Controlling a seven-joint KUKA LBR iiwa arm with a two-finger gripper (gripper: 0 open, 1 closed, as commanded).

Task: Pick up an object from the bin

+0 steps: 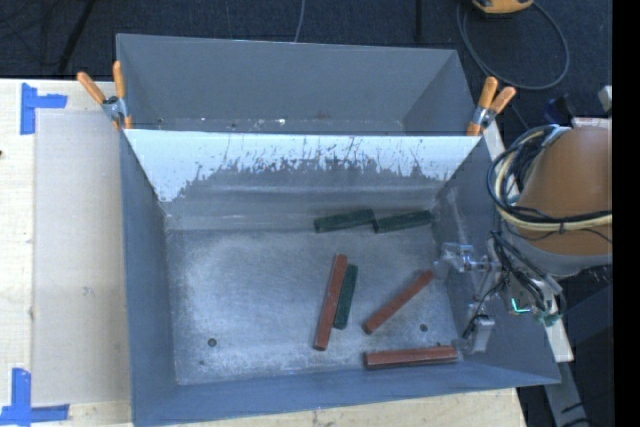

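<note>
My gripper [467,297] hangs over the bin's right wall, open, with nothing between its fingers. One fingertip [455,260] is toward the back and the other [479,331] toward the front. Just left of it a red-brown bar [398,302] lies slanted on the floor. A second red-brown bar [410,356] lies along the front wall, its right end close under the front fingertip.
Near the middle a third red-brown bar [330,302] lies side by side with a dark green bar [345,297]. Two more dark green bars [344,221] [404,221] lie end to end by the back wall. The arm with its orange cover and cables stands outside the right rim.
</note>
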